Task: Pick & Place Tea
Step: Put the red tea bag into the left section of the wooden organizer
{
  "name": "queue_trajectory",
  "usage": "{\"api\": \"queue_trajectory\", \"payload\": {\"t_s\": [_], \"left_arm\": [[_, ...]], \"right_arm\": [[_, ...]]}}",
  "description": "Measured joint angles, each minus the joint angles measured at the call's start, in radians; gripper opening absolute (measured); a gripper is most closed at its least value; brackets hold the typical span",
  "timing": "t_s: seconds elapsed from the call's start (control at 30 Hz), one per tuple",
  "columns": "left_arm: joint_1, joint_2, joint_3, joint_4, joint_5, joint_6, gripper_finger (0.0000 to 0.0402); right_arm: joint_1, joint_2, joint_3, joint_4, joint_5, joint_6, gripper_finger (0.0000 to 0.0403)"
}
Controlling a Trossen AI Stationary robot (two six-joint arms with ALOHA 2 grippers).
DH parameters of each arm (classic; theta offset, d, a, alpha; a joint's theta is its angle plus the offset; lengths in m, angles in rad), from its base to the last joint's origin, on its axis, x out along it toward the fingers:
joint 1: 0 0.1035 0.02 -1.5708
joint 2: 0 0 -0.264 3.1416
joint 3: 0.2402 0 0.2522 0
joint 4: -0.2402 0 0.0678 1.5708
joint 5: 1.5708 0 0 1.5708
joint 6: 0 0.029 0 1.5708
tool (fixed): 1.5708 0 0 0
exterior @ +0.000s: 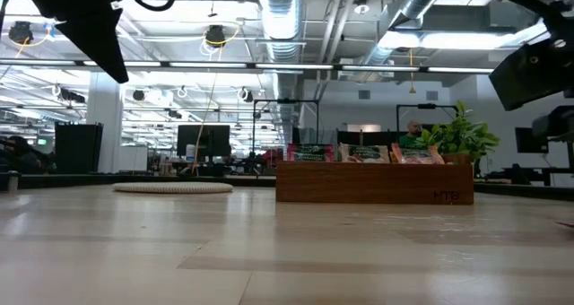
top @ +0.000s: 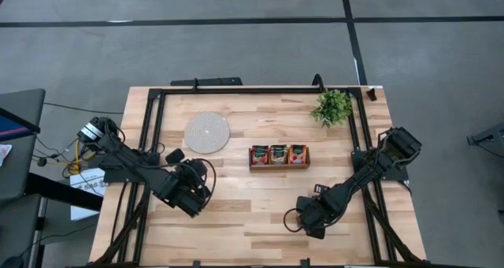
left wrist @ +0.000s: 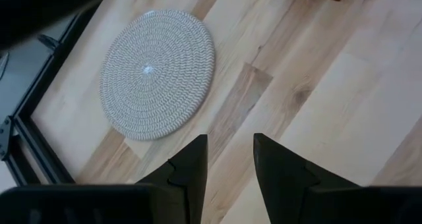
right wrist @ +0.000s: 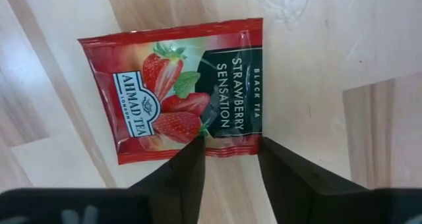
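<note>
A red tea sachet [right wrist: 178, 95] with a strawberry picture lies flat on the wooden table. My right gripper [right wrist: 231, 151] points down over it and is open, its two fingertips standing at one edge of the sachet. In the high view this gripper [top: 309, 219] hides the sachet. More tea sachets [top: 279, 153] stand upright in the brown wooden tray [top: 279, 166] at the table's middle. My left gripper [left wrist: 231, 148] is open and holds nothing. It hangs slanted above the table near the round woven disc [left wrist: 157, 72]. My right gripper comes at the red sachet from above, pointing down, with the sachet's edge below the dark label [right wrist: 227, 145] between its open fingers. I cannot tell whether the fingertips touch the sachet, which lies flat on the table.
A small green plant [top: 332, 106] stands at the far right of the table. The disc [top: 206, 132] lies to the left of the tray. A black frame [top: 150, 126] runs along the table's edges. Bare wood lies between the two arms, near the front edge.
</note>
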Motion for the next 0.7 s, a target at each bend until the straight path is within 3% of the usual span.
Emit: {"api": "queue_trajectory", "payload": {"t_s": [0.6, 0.7], "left_arm": [[0.0, 0.0, 0.0, 0.078, 0.001, 0.009, 0.0115], [0.0, 0.0, 0.0, 0.129, 0.016, 0.06, 0.0115]], "right_arm": [[0.0, -0.002, -0.002, -0.011, 0.004, 0.035, 0.001], [0.0, -0.02, -0.003, -0.02, 0.011, 0.065, 0.0006]]}}
